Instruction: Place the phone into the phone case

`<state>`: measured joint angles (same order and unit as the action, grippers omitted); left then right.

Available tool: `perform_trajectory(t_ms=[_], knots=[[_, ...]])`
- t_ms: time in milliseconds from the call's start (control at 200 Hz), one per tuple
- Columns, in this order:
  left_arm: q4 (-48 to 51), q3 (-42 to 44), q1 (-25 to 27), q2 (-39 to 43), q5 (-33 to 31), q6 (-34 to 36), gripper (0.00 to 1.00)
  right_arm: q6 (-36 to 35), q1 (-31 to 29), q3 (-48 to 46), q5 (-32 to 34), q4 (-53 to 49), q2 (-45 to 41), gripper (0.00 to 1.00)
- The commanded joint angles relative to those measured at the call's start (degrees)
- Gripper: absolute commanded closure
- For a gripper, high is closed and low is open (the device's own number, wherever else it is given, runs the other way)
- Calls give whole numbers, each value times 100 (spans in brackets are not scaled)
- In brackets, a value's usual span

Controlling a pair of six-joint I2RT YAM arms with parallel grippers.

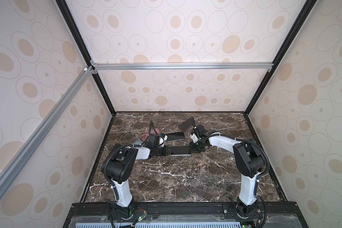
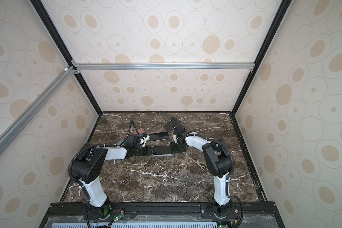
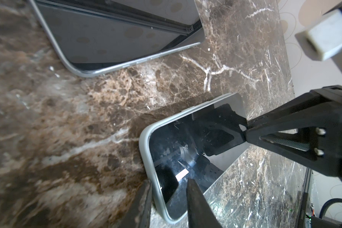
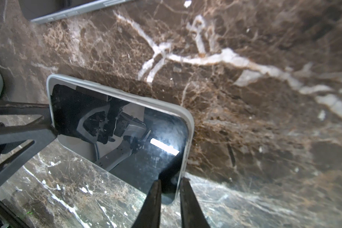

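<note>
A phone with a dark glossy screen sits inside a pale grey phone case, low over the marble table at mid-depth in both top views. My left gripper holds its left end. One of the fingers lies over the screen and the other stands behind the case rim. At the phone's opposite end my right gripper is shut on a corner. The phone's screen mirrors the arms and the wall.
A second dark-screened phone lies just behind the held one. A dark slab leans further back. A red-brown case and a pale blue case lie partly hidden behind my left wrist. Patterned walls enclose the table.
</note>
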<state>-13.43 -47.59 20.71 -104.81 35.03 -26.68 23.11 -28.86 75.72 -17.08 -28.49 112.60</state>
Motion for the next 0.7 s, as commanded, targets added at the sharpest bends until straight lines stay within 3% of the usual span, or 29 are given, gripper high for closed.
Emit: perform_trajectory(t_ms=[0, 205, 695], knots=[[-50, 106, 72, -166, 359, -124, 69, 44, -155, -84, -773, 393, 236, 80], [-160, 202, 65, -149, 480, -215, 69, 74, -148, -153, -1091, 612, 211, 80], [-37, 233, 81, -241, 496, -180, 70, -70, -159, -153, -719, 334, 523, 87]])
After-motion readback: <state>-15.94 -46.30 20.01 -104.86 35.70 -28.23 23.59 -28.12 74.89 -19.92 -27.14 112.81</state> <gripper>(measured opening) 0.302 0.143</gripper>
